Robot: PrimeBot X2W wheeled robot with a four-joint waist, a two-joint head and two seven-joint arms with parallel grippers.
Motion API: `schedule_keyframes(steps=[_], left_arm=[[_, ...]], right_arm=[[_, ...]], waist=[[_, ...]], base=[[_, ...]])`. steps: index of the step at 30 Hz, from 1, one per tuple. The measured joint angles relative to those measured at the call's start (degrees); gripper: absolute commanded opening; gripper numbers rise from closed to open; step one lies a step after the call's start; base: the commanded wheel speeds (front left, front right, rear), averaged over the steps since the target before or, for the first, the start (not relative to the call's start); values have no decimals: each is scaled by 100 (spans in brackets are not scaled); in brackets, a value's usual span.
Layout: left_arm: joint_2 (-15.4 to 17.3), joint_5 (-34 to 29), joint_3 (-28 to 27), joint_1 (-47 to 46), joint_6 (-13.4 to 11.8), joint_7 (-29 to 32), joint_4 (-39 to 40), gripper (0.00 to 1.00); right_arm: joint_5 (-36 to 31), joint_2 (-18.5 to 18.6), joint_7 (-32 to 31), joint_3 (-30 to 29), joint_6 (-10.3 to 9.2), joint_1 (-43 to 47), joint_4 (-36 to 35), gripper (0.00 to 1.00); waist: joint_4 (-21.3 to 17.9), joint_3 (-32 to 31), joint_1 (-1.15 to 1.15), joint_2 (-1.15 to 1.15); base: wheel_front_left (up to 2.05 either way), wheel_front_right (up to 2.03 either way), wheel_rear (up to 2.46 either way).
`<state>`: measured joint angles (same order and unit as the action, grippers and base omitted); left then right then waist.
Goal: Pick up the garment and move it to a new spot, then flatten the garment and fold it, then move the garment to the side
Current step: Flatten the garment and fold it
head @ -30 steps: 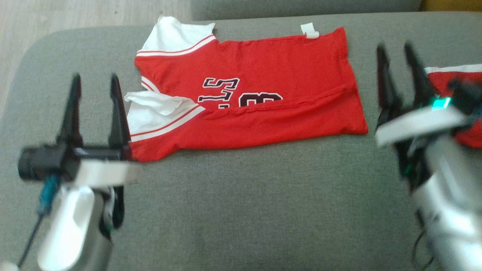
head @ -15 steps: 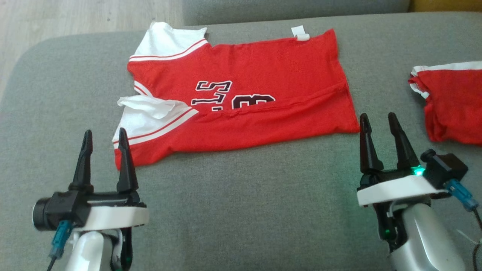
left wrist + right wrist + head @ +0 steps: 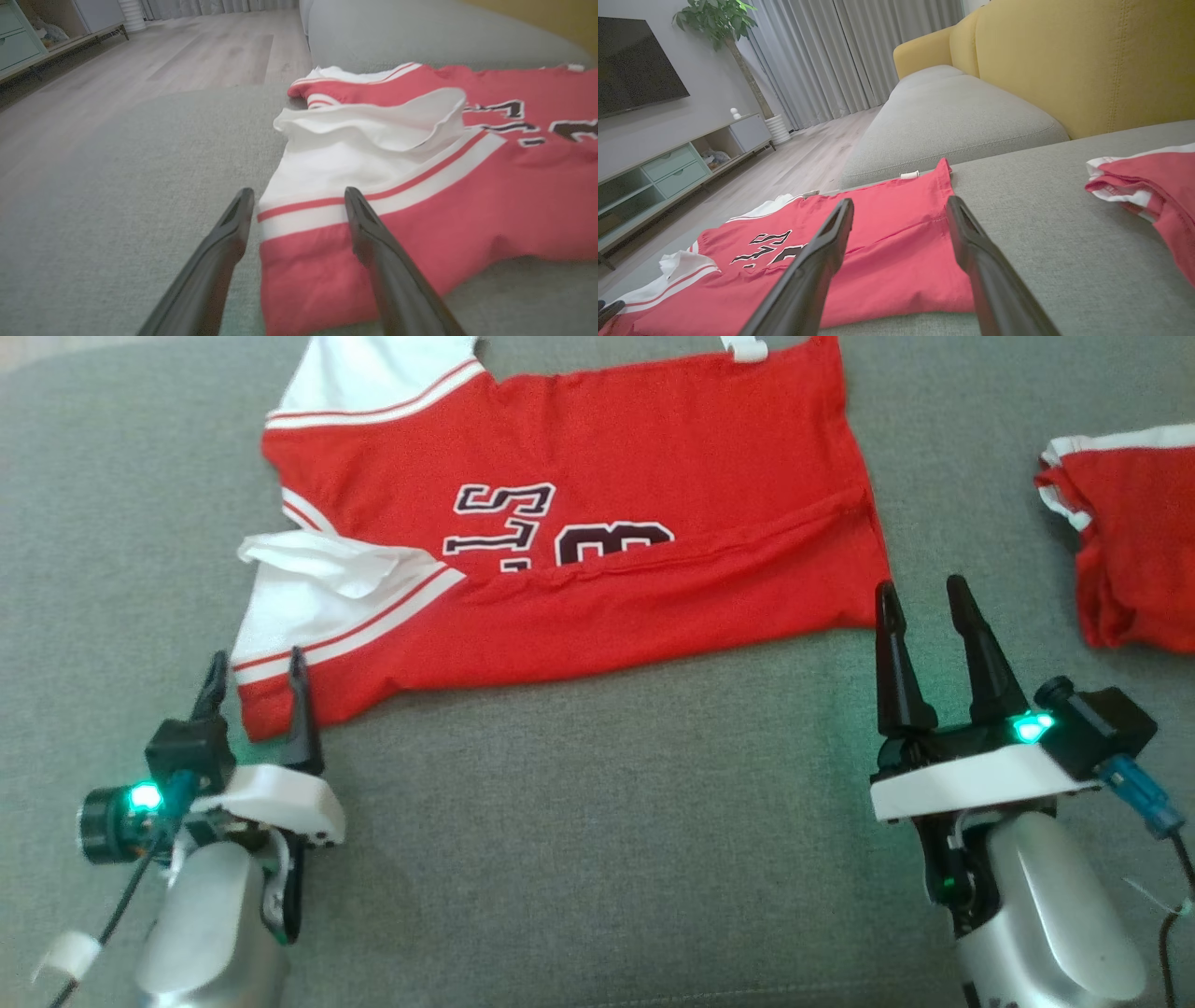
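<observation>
Red jersey point(image 3: 653, 476) half-folded; left gripper point(image 3: 257, 658) and right gripper point(image 3: 920, 586) have reached its near corners, fingers spread for pinching.

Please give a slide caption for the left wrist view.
Open left hand framing the corner of a partly folded red-and-white jersey on a grey sofa.

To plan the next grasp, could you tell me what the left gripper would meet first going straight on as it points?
The open left gripper would first meet the red jersey at its near corner, beside the white striped sleeve; whether it slides over or into the cloth is unclear.
</observation>
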<state>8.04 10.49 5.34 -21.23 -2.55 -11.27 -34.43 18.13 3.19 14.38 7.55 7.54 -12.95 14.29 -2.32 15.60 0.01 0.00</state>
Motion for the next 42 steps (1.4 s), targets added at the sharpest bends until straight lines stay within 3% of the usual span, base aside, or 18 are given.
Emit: schedule_keyframes(steps=[3,12,13,18,24,31,40,41,42], left_arm=[[91,-47,-12,-162,-100,176,-426,100],[96,-41,36,-460,-11,468,-892,100],[99,-41,59,-505,62,524,-949,0],[82,-40,169,-521,99,283,-965,0],[68,-43,247,-436,204,-250,-324,0],[42,-247,419,-429,260,-303,716,0],[3,-309,579,-265,366,-311,959,0],[3,-309,579,-258,366,-311,959,0],[3,-309,579,-255,367,-311,959,0]], right_arm=[[29,-1,0,-1,0,-58,-62,100],[108,-2,0,3,0,-67,-67,100],[154,-2,0,4,0,-67,-55,100],[68,-3,1,-41,0,-83,285,100],[-144,-9,-355,-431,0,-572,1441,100],[-721,-4,-1100,-877,0,-1509,2614,100],[-857,40,-1556,-755,0,-2155,3677,100],[-888,41,-1594,-756,0,-2228,3760,45],[-931,42,-1599,-755,0,-2288,3834,0]], waist=[[-62,107,0,0],[-127,150,-1,0],[-122,130,-1,0],[-88,24,-1,0],[22,-125,-1,0],[191,-94,-1,0],[378,-22,-1,0],[386,-17,-1,0],[392,-14,-1,0]], base=[[0,0,0],[0,0,0],[0,0,0],[0,0,0],[0,0,0],[0,0,0],[0,0,0],[0,0,0],[0,0,0]])
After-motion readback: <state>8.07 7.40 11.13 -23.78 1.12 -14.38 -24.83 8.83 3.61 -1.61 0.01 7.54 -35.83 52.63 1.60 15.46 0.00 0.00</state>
